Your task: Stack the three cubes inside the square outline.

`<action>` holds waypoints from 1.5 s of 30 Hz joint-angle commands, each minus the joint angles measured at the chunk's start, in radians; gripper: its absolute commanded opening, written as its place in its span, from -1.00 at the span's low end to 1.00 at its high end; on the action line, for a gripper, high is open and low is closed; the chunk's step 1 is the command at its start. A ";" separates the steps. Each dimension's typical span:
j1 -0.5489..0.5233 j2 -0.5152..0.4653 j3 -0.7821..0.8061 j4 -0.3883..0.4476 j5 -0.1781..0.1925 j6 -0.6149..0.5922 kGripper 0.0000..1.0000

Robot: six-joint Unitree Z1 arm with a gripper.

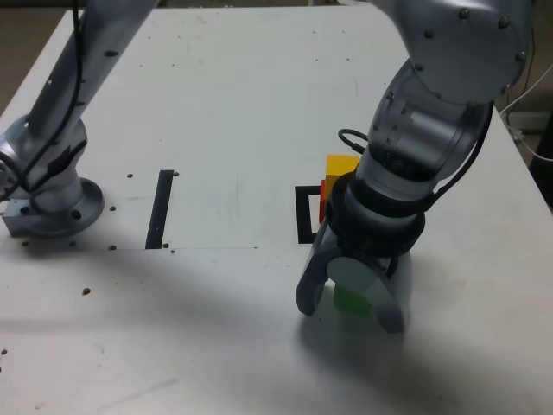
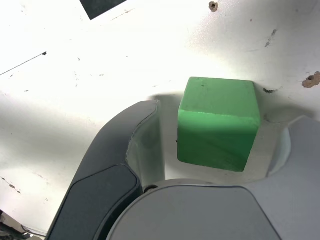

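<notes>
1. Green and matte, the cube (image 2: 218, 125) sits flat on the white tabletop (image 1: 216, 346), outside the square outline (image 1: 302, 216) and near it.
2. The gripper (image 2: 230, 110) stands open around this cube, one finger to each side. The wrist view shows a gap between the block and each finger, so nothing is grasped.
3. It looks stiff, with crisp edges and flat faces, probably painted wood or hard plastic. I judge it light and not fragile; a moderate squeeze should neither dent nor crush it.
4. The smooth faces could slip a little under a weak or skewed grip. The best hold is on the two opposite upright faces that the fingers flank, pads flat against them and centred.
5. In the wrist view the cube looks slightly turned against the fingers, so a slow, even closing should let it square itself rather than be pinched on an edge.
6. Yellow shows above red in the exterior view: the yellow cube (image 1: 340, 165) appears to sit behind the red cube (image 1: 323, 201) at the outline, partly hidden by the arm. A light block like this could nudge those cubes, so a level, gentle release is wise.
</notes>
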 commanded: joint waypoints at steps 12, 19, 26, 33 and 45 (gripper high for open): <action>0.001 -0.002 -0.006 -0.004 0.000 0.007 -0.49; 0.001 -0.006 -0.008 -0.002 0.000 0.007 -0.49; 0.001 -0.028 -0.011 0.020 0.009 0.004 -0.49; 0.004 -0.105 -0.062 0.139 0.062 -0.012 -0.49; 0.120 -0.229 -0.133 0.250 0.094 -0.004 -0.49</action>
